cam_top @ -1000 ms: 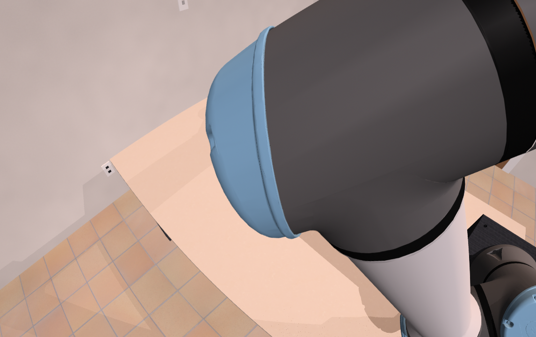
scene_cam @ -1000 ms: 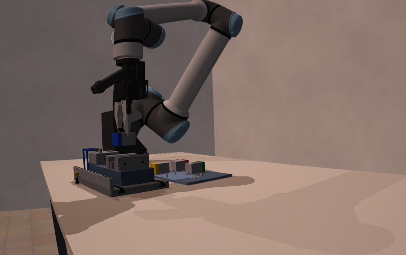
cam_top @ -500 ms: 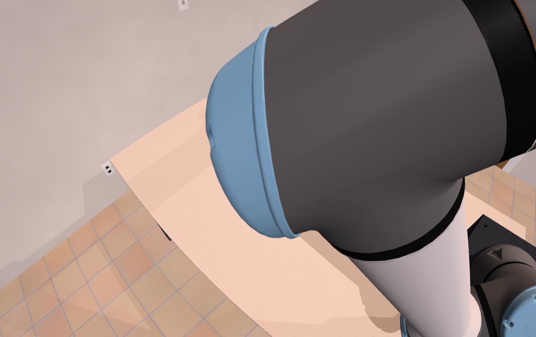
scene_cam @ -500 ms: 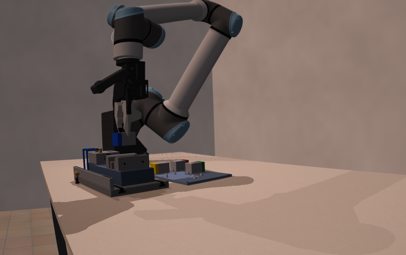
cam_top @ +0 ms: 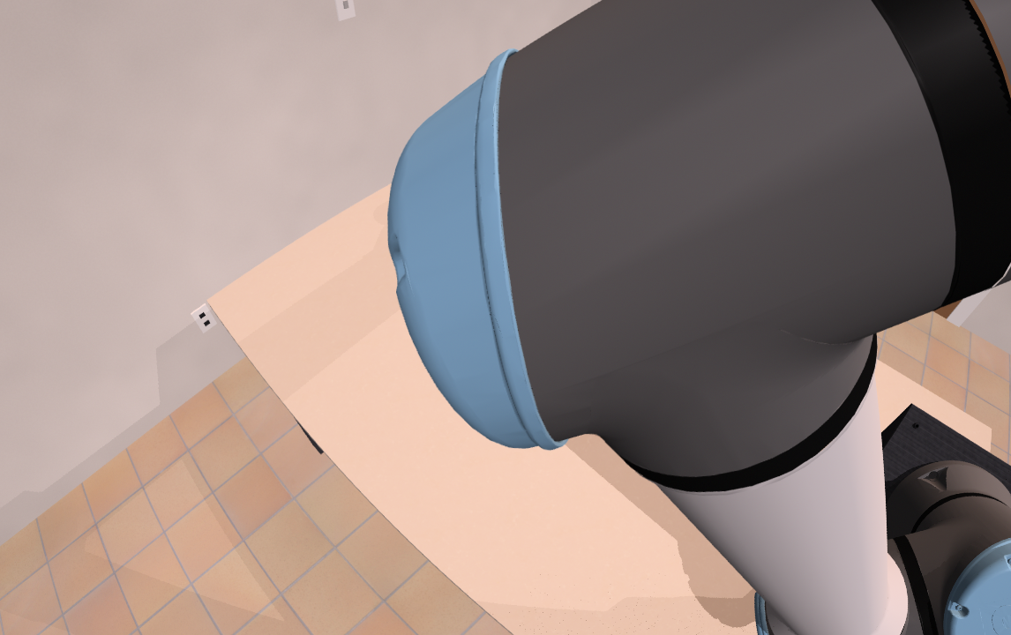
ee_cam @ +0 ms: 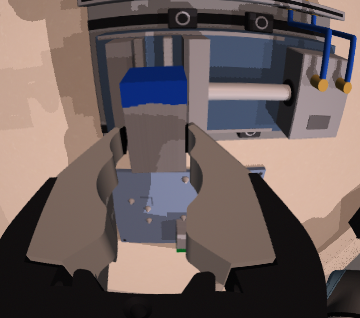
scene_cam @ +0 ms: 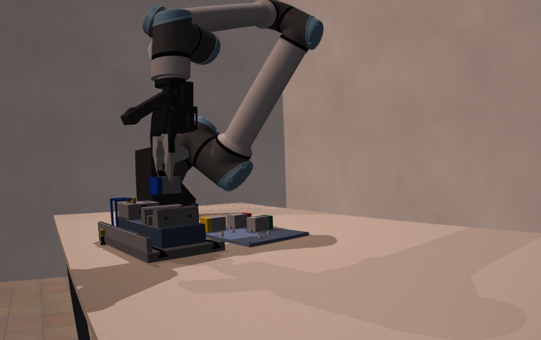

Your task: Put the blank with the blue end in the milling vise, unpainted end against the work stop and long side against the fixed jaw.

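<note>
Blue-ended grey blank carried above the vise

The gripper [ee_cam: 154, 140] clamps the blue-ended grey rectangular blank [ee_cam: 154, 123] level above the grey milling vise [scene_cam: 158, 230].

Matt grey metal blank [ee_cam: 152, 135] with painted blue end; smooth matt table [scene_cam: 348, 262].

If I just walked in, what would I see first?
First the big arm bending over the table, with its claw shut on a grey blank with a blue end, held in the air above the vise. Beside the vise, three more blanks sit on a plate, tipped yellow, red and green.
</note>
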